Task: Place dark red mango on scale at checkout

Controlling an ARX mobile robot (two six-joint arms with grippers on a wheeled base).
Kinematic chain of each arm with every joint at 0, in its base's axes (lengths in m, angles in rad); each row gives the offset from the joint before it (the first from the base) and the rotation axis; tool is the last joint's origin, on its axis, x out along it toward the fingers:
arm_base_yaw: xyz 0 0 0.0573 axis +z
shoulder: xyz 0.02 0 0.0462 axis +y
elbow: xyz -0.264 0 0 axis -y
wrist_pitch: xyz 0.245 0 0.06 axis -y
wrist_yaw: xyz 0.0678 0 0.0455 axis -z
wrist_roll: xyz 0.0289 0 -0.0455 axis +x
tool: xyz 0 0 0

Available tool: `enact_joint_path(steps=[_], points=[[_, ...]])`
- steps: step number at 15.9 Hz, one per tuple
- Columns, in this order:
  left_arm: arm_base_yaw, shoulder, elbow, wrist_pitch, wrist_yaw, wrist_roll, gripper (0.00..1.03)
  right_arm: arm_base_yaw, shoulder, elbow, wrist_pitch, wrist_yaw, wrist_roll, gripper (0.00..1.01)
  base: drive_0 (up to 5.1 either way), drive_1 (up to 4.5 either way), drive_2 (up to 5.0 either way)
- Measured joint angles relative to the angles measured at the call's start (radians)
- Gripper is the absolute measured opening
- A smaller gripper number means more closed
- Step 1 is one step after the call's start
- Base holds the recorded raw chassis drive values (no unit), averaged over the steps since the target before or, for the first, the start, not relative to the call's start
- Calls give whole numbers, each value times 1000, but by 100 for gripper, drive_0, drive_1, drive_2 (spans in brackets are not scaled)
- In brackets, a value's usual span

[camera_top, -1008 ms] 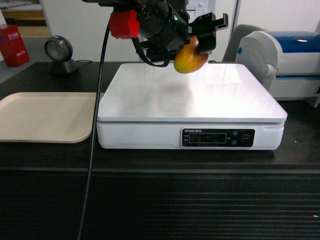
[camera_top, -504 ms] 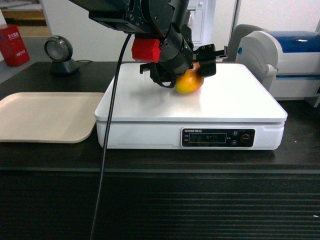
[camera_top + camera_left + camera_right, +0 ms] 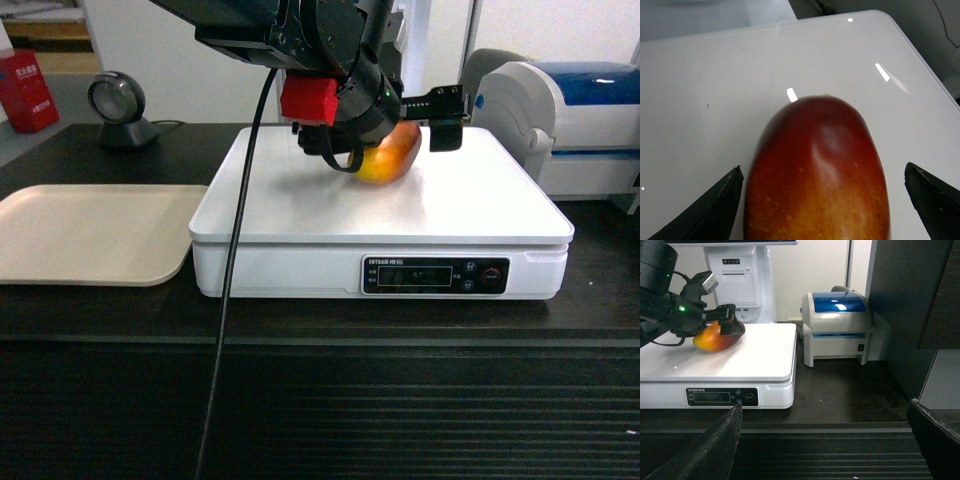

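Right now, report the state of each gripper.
Left gripper: open, fingers apart on either side of the dark red mango, which rests on the scale.
Right gripper: open, holding nothing.

The left arm reaches in from the upper left of the head view, its black wrist angled down and to the right, a red block on its side and a black cable hanging toward the near edge. The left claw is spread wide: in its wrist view the 2 dark fingertips stand apart at the lower corners. The right claw sits low and near, its 2 fingertips likewise splayed far apart, holding nothing.
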Motion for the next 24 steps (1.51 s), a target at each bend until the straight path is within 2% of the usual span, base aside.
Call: enact_joint_path(steps=[3,5,7,10,13,14,15,16,18,19,21,24], points=[[0,-54,-43,71,-5,53,98,0,0,0,0,0,0,98,0,0,0],[5,-141,-102,140,18,81,98,0,0,0,0,0,0,98,0,0,0],[24,-249,-191,246,54,88,98,0,0,0,0,0,0,98,0,0,0],[99,-417,-397,462,65,82,98,0,0,0,0,0,0,98,0,0,0],[197,-595,-577,587,58,73,98,0,0,0,0,0,0,98,0,0,0],[214,-664,-634,545,-36,95,92,0,0,0,1,0,0,98,0,0,0],[253,-809,-812,540,-161,139,77,0,0,0,0,0,0,98,0,0,0],[309,-970,-984,518,-153,158,65,0,0,0,0,1,0,98,0,0,0],[375,-1205,-1208,627,-150,167,43,0,0,0,0,0,0,98,0,0,0],[377,-1274,-1297,671,-133,169,32,0,0,0,0,0,0,98,0,0,0],[385,-1331,-1534,726,-89,169,2,0,0,0,0,0,0,98,0,0,0],[418,-1459,-1680,791,-78,172,2,0,0,0,0,0,0,98,0,0,0]])
